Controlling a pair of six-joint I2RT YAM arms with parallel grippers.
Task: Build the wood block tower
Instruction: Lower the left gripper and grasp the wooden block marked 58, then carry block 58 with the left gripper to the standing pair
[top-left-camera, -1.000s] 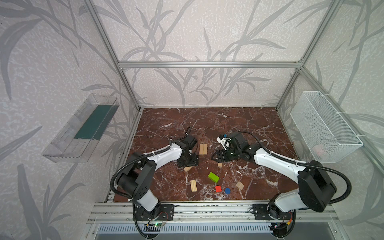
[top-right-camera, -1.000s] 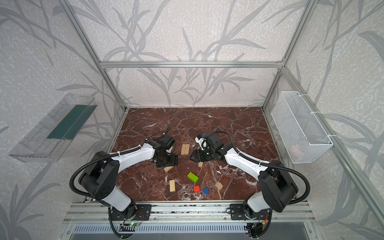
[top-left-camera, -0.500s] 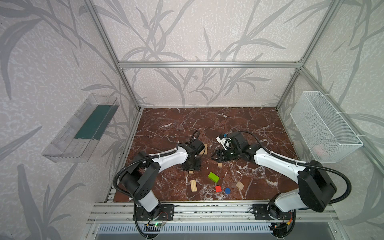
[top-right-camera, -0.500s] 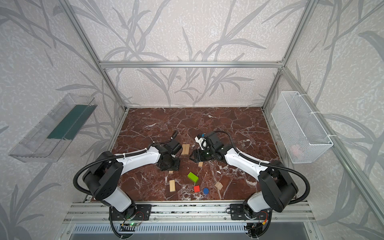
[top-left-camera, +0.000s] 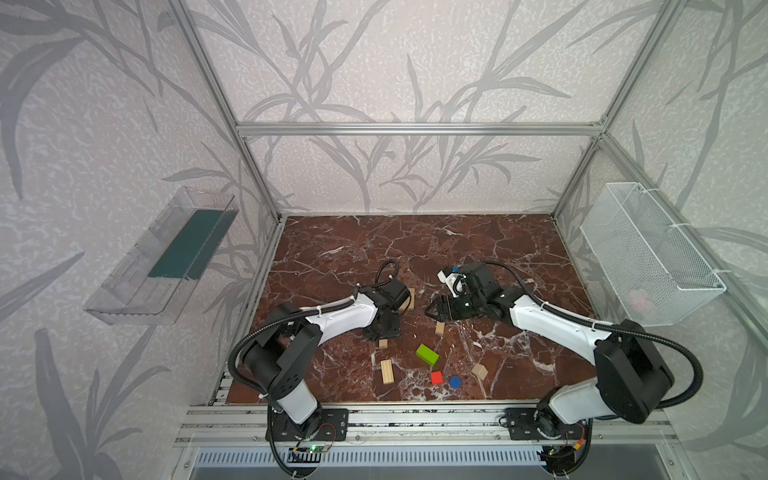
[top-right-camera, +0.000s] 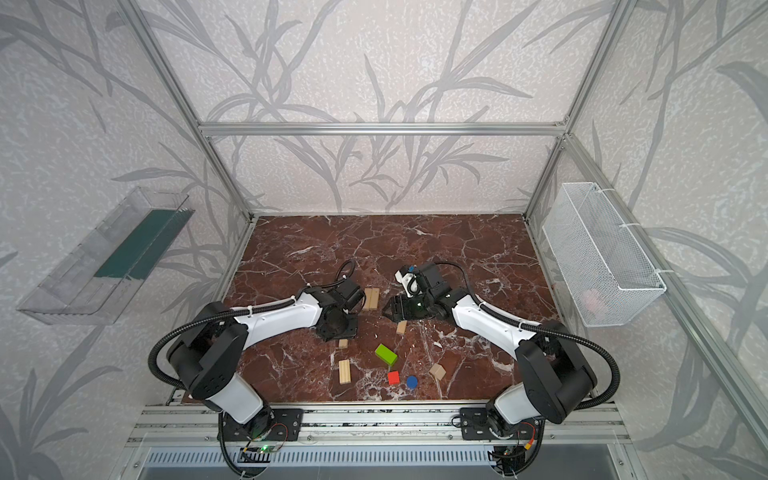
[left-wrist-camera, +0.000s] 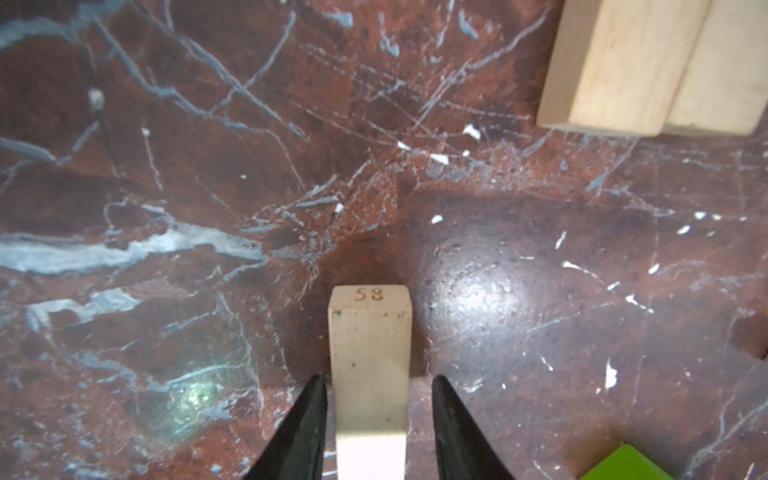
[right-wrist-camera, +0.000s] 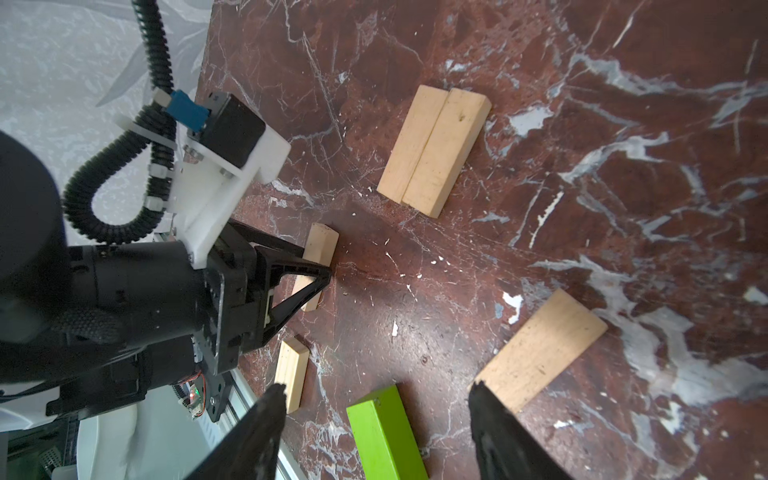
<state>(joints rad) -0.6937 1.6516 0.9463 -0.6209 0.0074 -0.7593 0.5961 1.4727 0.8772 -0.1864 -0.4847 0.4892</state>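
Left wrist view shows my left tool (left-wrist-camera: 377, 378) open astride the small light-wood oblong plank (left-wrist-camera: 370, 332) lying near the middle of the red marble desk (left-wrist-camera: 166, 145), a gap on one side, so I'd centre before squeezing to avoid skewing it.

Both top views look down from high over the near edge, nearly the same, whole table (top-left-camera: 415, 249) in frame. Left wrist camera: close, facing down at the plank (left-wrist-camera: 370, 353). Right wrist camera: farther back, facing left (same plank (right-wrist-camera: 320, 245) shows).
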